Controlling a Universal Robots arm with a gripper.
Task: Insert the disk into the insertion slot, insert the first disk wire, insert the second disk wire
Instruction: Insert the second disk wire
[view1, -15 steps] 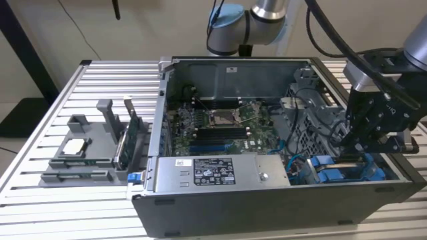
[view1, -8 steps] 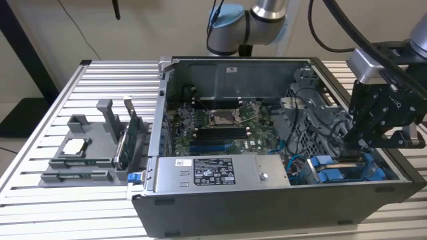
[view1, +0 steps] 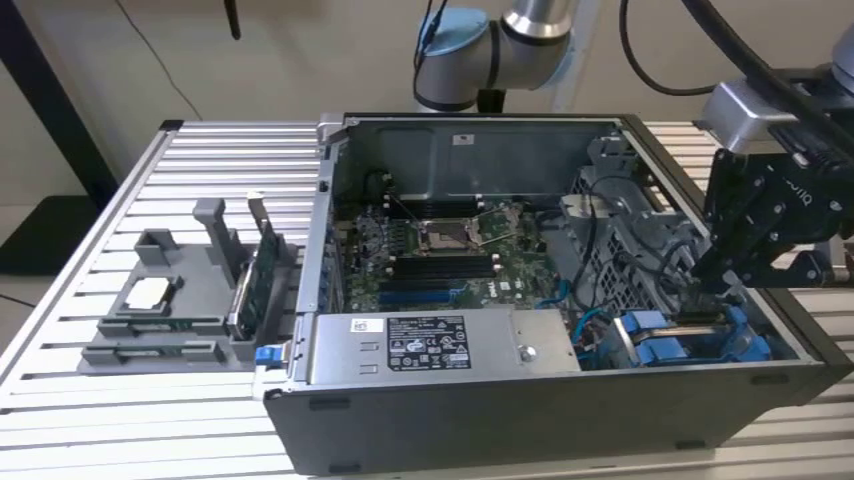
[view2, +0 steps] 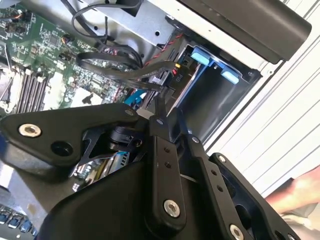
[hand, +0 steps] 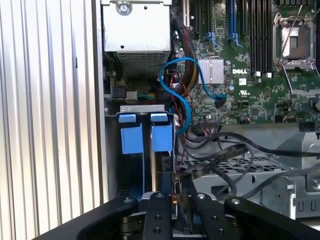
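Already the disk sits in the insertion slot, at the corner of the computer case on the exterior view's right; in the first wrist view its blue carrier tabs stand side by side just beyond the gripper. The disk's long axis runs down into the bay, edge-on to the gripper, which hangs directly over its connector end. The jaws are drawn nearly together on a black wire plug, whose cable trails away over the grey metal beside the motherboard; the plug looks to be touching or nearly touching the disk's end, though I cannot tell whether it is seated. Beside the case, a grey stand rests on the slatted counter.
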